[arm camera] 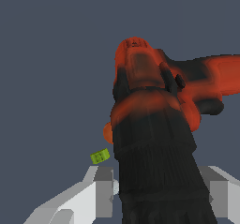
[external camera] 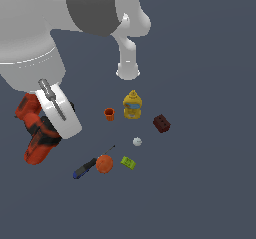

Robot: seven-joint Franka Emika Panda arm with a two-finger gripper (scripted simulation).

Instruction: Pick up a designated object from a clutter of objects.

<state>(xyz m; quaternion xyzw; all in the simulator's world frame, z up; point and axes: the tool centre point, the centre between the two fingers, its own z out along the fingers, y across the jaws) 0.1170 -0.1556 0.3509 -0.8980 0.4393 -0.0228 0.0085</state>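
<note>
Dark grey bench [external camera: 210,193] carries the clutter, while the tool [arm camera: 161,190] is clamped on the drill [external camera: 37,133], chuck between its fingers, body extending away, at the exterior view's left.

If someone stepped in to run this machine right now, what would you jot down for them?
Tool: shut on the red-orange cordless power drill, fingers either side of its black part in the wrist view.
Other small items sit apart on the dark floor: yellow bottle, orange cup, dark red block, white ball, orange ball, green piece, blue-handled screwdriver.
Done: drill gripped.
Left: whether it is lifted clear is unclear; confirm.
</note>
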